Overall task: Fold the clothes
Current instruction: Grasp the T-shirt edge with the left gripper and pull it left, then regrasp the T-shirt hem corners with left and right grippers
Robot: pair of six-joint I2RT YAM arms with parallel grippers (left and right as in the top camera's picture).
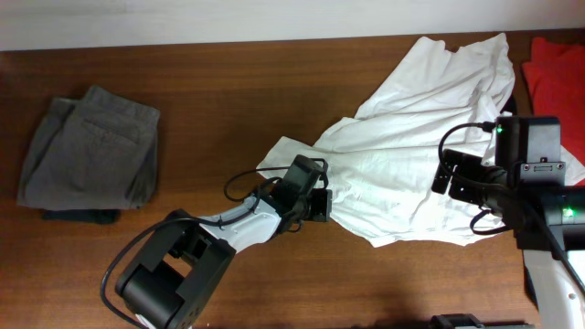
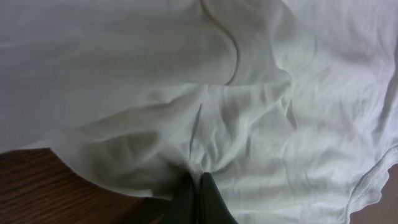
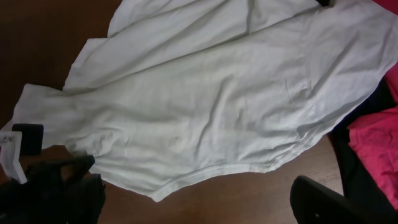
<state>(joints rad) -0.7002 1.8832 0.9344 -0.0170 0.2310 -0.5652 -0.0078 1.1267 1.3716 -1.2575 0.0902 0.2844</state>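
Observation:
The clothes [image 1: 411, 155], a long white cotton garment, lie crumpled from the table's middle to its far right corner. My left gripper [image 1: 321, 202] sits at the garment's left edge. In the left wrist view the left gripper [image 2: 199, 182] is shut, with a bunched fold of the clothes [image 2: 249, 112] pinched between its dark fingertips. My right gripper [image 1: 454, 175] hovers over the garment's right part. In the right wrist view the right gripper [image 3: 199, 199] is open wide high over the clothes [image 3: 205, 106], with nothing between its fingers.
Folded grey-khaki trousers [image 1: 91, 146] lie at the left on a thin dark garment [image 1: 82, 217]. A red cloth [image 1: 553, 73] lies at the far right corner, also seen as red cloth [image 3: 373, 149] beside the white hem. The wooden table [image 1: 228, 91] shows between the piles.

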